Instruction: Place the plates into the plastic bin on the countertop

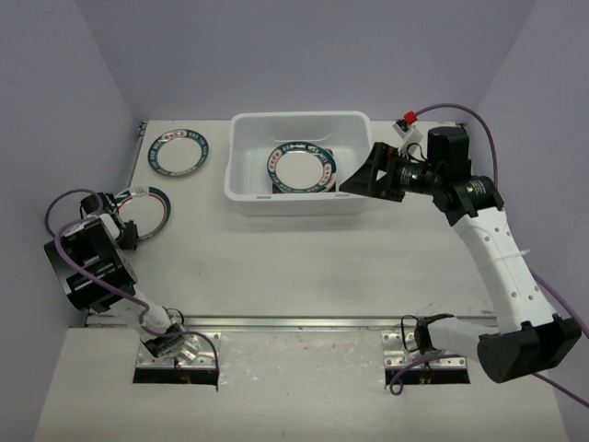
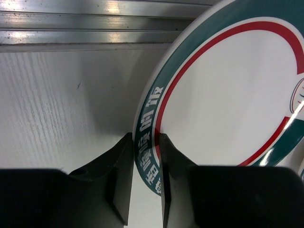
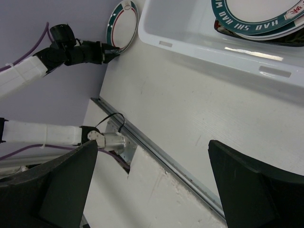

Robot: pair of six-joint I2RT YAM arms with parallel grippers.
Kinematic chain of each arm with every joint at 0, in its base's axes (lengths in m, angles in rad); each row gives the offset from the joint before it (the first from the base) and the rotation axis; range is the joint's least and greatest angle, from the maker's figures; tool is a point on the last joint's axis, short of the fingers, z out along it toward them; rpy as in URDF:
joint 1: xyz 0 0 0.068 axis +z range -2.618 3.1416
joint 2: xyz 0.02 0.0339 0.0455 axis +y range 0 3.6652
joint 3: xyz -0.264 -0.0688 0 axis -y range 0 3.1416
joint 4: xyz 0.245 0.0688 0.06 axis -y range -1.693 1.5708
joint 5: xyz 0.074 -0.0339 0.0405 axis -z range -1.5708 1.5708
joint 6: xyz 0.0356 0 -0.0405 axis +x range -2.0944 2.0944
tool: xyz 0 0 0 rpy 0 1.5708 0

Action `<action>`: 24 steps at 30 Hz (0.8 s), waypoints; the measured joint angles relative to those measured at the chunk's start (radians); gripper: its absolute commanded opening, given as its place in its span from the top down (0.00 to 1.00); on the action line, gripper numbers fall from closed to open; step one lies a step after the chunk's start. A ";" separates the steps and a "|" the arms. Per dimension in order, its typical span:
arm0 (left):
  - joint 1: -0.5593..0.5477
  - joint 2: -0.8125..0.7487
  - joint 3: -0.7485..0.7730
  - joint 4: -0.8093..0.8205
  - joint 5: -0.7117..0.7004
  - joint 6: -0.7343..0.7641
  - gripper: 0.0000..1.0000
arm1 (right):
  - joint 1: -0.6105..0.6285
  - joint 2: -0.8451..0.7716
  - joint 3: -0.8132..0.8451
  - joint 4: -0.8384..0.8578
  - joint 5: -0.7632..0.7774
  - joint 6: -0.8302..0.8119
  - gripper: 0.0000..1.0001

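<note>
A round white plate with a teal rim (image 1: pixel 152 204) (image 2: pixel 228 95) lies at the left edge of the countertop (image 1: pixel 294 267). My left gripper (image 1: pixel 135 241) (image 2: pixel 146 142) is shut on the near rim of this plate, one finger on each side of the teal band. A second round plate (image 1: pixel 179 153) lies at the back left. The white plastic bin (image 1: pixel 299 118) (image 3: pixel 213 52) holds a stack of plates (image 1: pixel 301 168) (image 3: pixel 259 16), a teal-rimmed one on top. My right gripper (image 1: pixel 361 180) (image 3: pixel 153 147) hovers wide open beside the bin's right front corner, holding nothing.
A metal rail (image 1: pixel 294 322) (image 3: pixel 180 166) crosses the near side of the countertop, and another rail (image 2: pixel 95 23) runs beside the gripped plate. Purple walls close in the left, back and right. The left arm's purple cable (image 1: pixel 55 216) loops by its wrist.
</note>
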 measured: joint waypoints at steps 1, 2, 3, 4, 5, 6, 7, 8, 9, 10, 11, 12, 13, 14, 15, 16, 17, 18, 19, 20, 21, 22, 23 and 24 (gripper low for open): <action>0.000 0.002 0.001 0.002 0.001 0.000 1.00 | 0.000 0.000 0.000 0.000 0.000 0.000 0.01; 0.001 0.002 0.002 0.001 0.002 0.000 1.00 | 0.000 0.000 0.000 0.000 0.001 0.000 0.01; 0.001 0.002 0.002 0.001 0.003 0.000 1.00 | 0.000 0.000 0.001 -0.001 0.001 0.000 0.01; 0.001 0.001 0.002 0.001 0.004 0.000 1.00 | 0.000 0.000 0.003 -0.001 0.003 0.000 0.01; 0.001 0.000 0.002 0.001 0.006 0.000 1.00 | 0.000 0.000 0.005 -0.002 0.004 0.000 0.01; 0.001 -0.007 0.002 -0.003 0.007 0.000 1.00 | 0.000 0.000 0.008 -0.001 0.005 0.000 0.01; 0.001 -0.019 0.002 -0.010 0.007 0.002 1.00 | 0.000 0.000 0.010 -0.001 0.007 0.000 0.01; 0.001 -0.032 0.001 -0.017 0.007 0.004 1.00 | 0.000 0.000 0.012 -0.001 0.008 0.000 0.01; 0.002 -0.052 -0.003 -0.021 0.007 0.007 1.00 | 0.000 0.000 0.014 -0.001 0.008 -0.001 0.01; 0.003 -0.088 -0.011 -0.034 0.008 0.010 1.00 | 0.000 0.000 0.016 -0.001 0.010 -0.001 0.01; 0.003 -0.128 -0.018 -0.044 0.010 0.012 1.00 | 0.000 0.000 0.017 -0.002 0.012 -0.001 0.01; 0.003 -0.169 -0.024 -0.053 0.012 0.014 1.00 | 0.000 0.000 0.019 -0.003 0.015 -0.001 0.01; 0.004 -0.213 -0.031 -0.054 0.017 0.017 1.00 | 0.000 0.000 0.021 -0.004 0.018 -0.001 0.01; 0.004 -0.262 -0.038 -0.051 0.027 0.022 1.00 | 0.000 0.000 0.024 -0.004 0.021 -0.002 0.01; 0.004 -0.320 -0.049 -0.046 0.040 0.029 1.00 | 0.000 0.000 0.027 -0.005 0.024 -0.002 0.01; 0.004 -0.378 -0.062 -0.046 0.050 0.033 1.00 | 0.000 0.000 0.030 -0.005 0.025 -0.003 0.01; 0.004 -0.424 -0.072 -0.048 0.060 0.034 1.00 | 0.000 0.001 0.034 -0.005 0.027 -0.004 0.01; 0.004 -0.463 -0.075 -0.048 0.072 0.032 1.00 | 0.000 0.002 0.039 -0.007 0.027 -0.004 0.01; 0.004 -0.495 -0.075 -0.045 0.087 0.029 1.00 | 0.000 0.004 0.044 -0.008 0.027 -0.005 0.01; 0.004 -0.516 -0.075 -0.042 0.101 0.028 1.00 | 0.000 0.008 0.051 -0.008 0.027 -0.005 0.01; 0.004 -0.534 -0.074 -0.044 0.117 0.027 1.00 | 0.000 0.015 0.060 -0.009 0.027 -0.005 0.01; 0.004 -0.544 -0.073 -0.048 0.132 0.026 1.00 | 0.000 0.022 0.069 -0.009 0.026 -0.005 0.01; 0.003 -0.551 -0.069 -0.052 0.151 0.025 1.00 | 0.000 0.030 0.078 -0.009 0.025 -0.005 0.01; 0.001 -0.553 -0.061 -0.056 0.174 0.025 1.00 | 0.000 0.038 0.087 -0.009 0.024 -0.004 0.01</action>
